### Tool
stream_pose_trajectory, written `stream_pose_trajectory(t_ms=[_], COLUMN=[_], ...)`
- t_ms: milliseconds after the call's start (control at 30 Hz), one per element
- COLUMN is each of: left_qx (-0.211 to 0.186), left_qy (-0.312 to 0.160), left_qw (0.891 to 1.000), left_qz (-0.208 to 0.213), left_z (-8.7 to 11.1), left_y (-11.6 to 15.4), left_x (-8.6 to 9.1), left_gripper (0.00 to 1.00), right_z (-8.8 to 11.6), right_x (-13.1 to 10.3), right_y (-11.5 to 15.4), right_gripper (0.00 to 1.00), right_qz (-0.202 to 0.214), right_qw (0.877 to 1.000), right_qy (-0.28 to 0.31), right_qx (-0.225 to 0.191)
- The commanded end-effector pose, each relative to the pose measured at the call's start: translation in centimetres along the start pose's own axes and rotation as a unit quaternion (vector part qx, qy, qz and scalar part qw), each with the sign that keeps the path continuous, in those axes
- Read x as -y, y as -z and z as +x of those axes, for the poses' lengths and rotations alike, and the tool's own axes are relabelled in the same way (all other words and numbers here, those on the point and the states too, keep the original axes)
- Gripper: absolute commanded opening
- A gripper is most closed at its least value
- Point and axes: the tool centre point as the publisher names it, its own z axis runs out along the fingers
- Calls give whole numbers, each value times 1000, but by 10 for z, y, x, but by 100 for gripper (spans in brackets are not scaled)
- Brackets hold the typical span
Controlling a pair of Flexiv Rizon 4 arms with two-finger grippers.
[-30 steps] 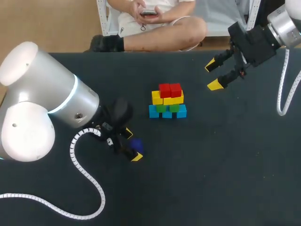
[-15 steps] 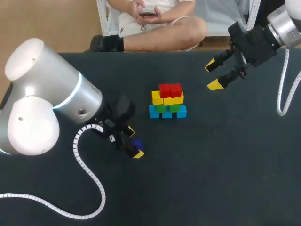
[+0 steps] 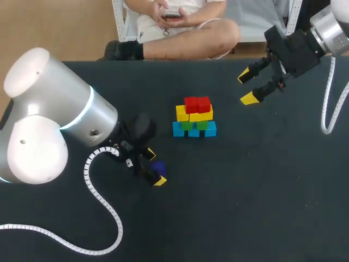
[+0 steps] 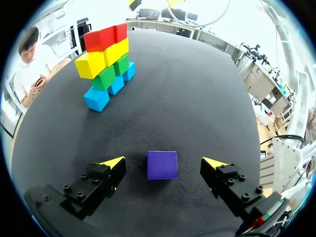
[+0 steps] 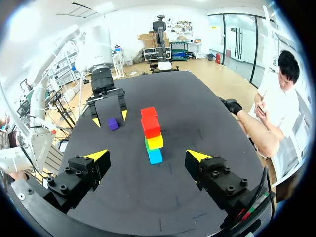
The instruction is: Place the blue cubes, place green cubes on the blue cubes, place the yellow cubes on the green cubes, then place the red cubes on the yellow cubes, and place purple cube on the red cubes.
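Your left end effector [image 3: 155, 168] hangs low, spread wide astride the purple cube [image 4: 162, 165]; your right end effector [image 3: 247, 87] hovers far right, fingers apart, empty

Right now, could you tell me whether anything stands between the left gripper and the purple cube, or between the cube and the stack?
Nothing visible does. The purple cube lies between the open fingers of the left gripper, untouched; only bare table separates it from the stack, whose red cubes are uncovered.
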Motion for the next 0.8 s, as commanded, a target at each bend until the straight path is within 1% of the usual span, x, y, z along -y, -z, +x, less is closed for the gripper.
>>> stream_pose_trajectory(t_ms=[33, 300, 333, 367, 400, 433, 467, 500, 567, 600, 633, 667, 700, 733, 800], left_qx=[0, 3, 3, 4, 4, 4, 3, 3, 3, 3, 4, 4, 6, 9, 9], left_qy=[1, 3, 3, 4, 4, 4, 2, 2, 1, 1, 0, 0, 0, 0, -1], left_qw=[1000, 1000, 1000, 1000, 1000, 1000, 1000, 1000, 1000, 1000, 1000, 1000, 1000, 1000, 1000], left_qz=[-3, -6, -6, -6, -6, -6, -6, -5, -6, -6, -5, -5, -5, -6, -6], left_z=[1, 5, 5, 5, 6, 6, 6, 6, 6, 6, 6, 6, 7, 7, 7], left_y=[0, 1, 0, 0, 0, 0, 0, 0, -1, -1, -1, -1, -1, -2, -2], left_x=[0, 1, 1, 1, 1, 1, 0, 0, -1, -1, -1, -2, -2, -2, -2], left_gripper=[100, 100, 81, 71, 70, 64, 47, 40, 32, 26, 17, 13, 13, 10, 1], right_z=[0, 0, 0, 0, 0, 0, 0, 0, 0, 0, 0, 0, 0, 0, 0], right_x=[0, 0, 0, 0, 0, 0, 0, 0, 0, 0, 0, 0, 0, 0, 0], right_y=[0, 0, 0, 0, 0, 0, 0, 0, 0, 0, 0, 0, 0, 0, 0], right_gripper=[100, 100, 100, 100, 100, 100, 100, 100, 100, 100, 100, 100, 100, 100, 100], right_qz=[0, 0, 0, 0, 0, 0, 0, 0, 0, 0, 0, 0, 0, 0, 0], right_qw=[1000, 1000, 1000, 1000, 1000, 1000, 1000, 1000, 1000, 1000, 1000, 1000, 1000, 1000, 1000], right_qy=[0, 0, 0, 0, 0, 0, 0, 0, 0, 0, 0, 0, 0, 0, 0], right_qx=[1, 1, 1, 1, 1, 1, 1, 1, 1, 1, 1, 1, 1, 1, 1])
